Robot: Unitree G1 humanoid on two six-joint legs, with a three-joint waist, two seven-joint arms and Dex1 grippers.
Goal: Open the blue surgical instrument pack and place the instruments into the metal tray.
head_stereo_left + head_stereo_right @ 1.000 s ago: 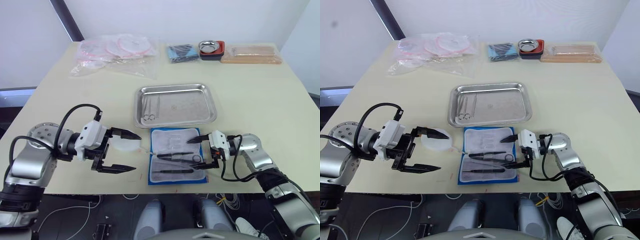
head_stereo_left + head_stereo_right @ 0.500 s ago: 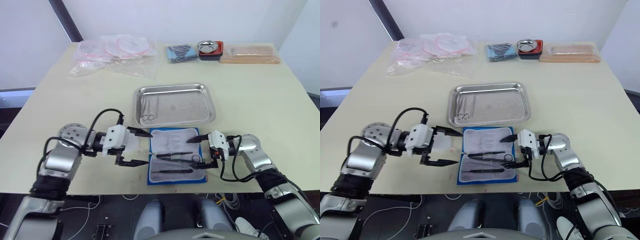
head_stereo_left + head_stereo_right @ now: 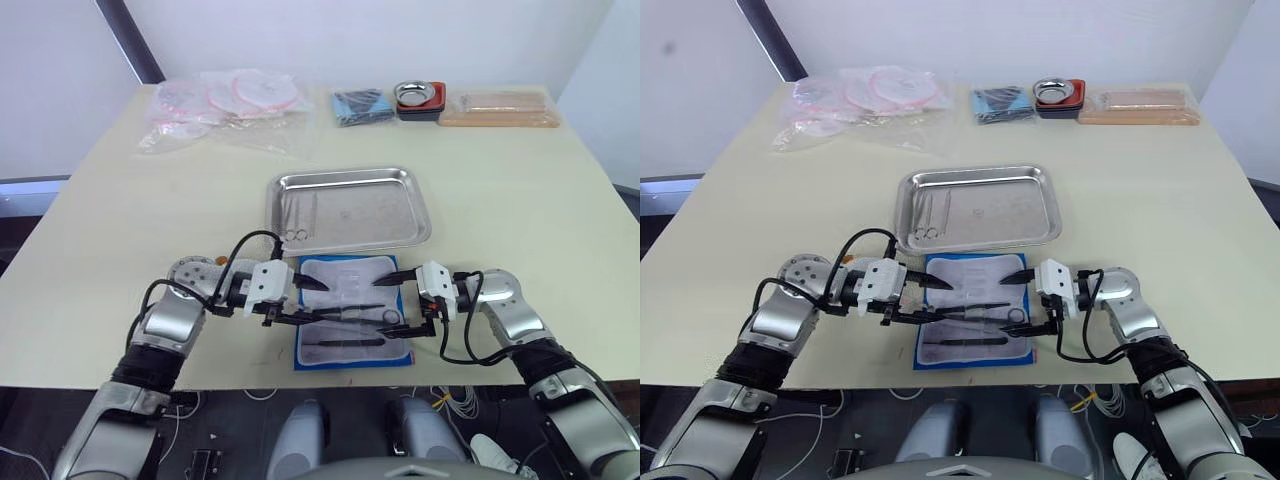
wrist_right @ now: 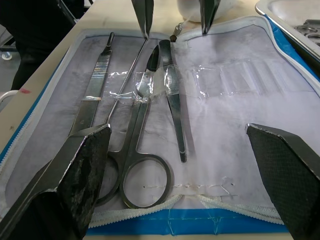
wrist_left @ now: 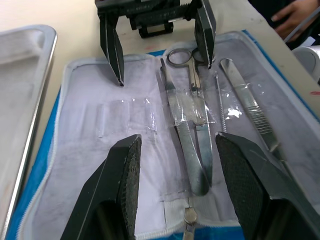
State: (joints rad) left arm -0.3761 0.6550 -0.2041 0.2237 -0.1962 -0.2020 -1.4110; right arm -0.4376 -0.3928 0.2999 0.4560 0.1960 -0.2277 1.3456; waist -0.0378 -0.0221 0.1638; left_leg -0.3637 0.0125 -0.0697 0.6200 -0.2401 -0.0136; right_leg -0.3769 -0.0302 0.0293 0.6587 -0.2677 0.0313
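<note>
My left fingers [image 3: 306, 302] and right fingers [image 3: 400, 305] both spread, empty, over opposite ends of open blue surgical instrument pack [image 3: 354, 312]; scissors [image 5: 187, 131] inside.

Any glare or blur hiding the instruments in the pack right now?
Left wrist view: scissors and tweezers are sharp; the clear pocket film glints over the blades without hiding them; the left pincer's fingertips are soft in the foreground. Right wrist view: same, film glare mild. Left eye view: the metal tray reflects evenly, and instruments inside it stay readable.
</note>
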